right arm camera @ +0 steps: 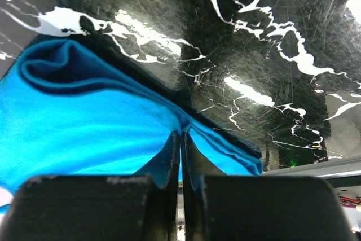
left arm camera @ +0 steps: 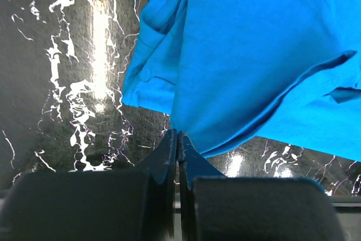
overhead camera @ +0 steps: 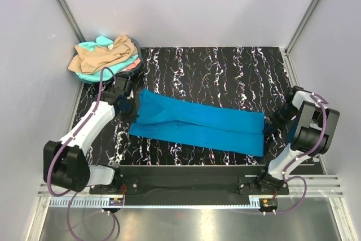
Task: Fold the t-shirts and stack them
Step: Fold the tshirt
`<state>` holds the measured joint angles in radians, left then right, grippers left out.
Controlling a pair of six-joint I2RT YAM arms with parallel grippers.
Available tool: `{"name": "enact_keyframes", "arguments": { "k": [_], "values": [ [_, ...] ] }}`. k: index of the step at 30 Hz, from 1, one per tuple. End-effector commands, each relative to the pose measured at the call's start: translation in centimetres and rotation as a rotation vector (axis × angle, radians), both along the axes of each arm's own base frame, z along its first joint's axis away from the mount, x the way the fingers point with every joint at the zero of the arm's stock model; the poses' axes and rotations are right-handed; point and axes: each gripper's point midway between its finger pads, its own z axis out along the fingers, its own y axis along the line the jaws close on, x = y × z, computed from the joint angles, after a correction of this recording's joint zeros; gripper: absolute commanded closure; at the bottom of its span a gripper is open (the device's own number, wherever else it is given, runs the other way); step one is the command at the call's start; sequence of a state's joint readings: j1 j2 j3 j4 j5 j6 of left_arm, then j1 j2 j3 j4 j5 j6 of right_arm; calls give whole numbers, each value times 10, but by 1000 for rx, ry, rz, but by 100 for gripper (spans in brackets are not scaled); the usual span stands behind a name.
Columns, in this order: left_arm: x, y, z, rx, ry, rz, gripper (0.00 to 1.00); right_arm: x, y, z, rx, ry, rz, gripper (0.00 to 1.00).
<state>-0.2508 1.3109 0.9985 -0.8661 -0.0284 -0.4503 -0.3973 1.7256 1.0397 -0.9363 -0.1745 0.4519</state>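
A bright blue t-shirt point(overhead camera: 203, 125) lies as a long folded band across the black marbled table point(overhead camera: 225, 71). My left gripper point(overhead camera: 133, 109) is at its left end. In the left wrist view that gripper point(left arm camera: 177, 135) is shut, and the blue t-shirt point(left arm camera: 254, 55) gathers to a point at its tips. My right gripper point(overhead camera: 271, 125) is at the band's right end. In the right wrist view it point(right arm camera: 181, 135) is shut on a pinched edge of the blue t-shirt point(right arm camera: 84, 122). Other t-shirts, tan point(overhead camera: 101, 56), mint point(overhead camera: 90, 45) and coral point(overhead camera: 133, 64), lie crumpled in a heap at the back left.
The heap of shirts sits at the table's back left corner beside the left wall. Metal frame posts point(overhead camera: 62, 1) rise at both back corners. White walls close in the table on three sides. The arm bases stand on a rail point(overhead camera: 186, 187) at the near edge.
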Motion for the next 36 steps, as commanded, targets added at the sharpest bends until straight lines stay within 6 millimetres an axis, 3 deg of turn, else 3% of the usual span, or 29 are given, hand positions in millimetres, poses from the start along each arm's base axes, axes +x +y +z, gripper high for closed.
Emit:
{"name": "enact_keyframes", "arguments": {
  "k": [1,13,36],
  "values": [
    [-2,-8,6,-37,-29,-4,100,2,-6,-2,-18,2,6,96],
    [-26,-40,7,-86,-5,-92,100,2,-5,-3,-10,3,7,96],
    [-44,-28,-8,-40,42,-65,100,0,-3,-4,-7,0,10,95]
  ]
}}
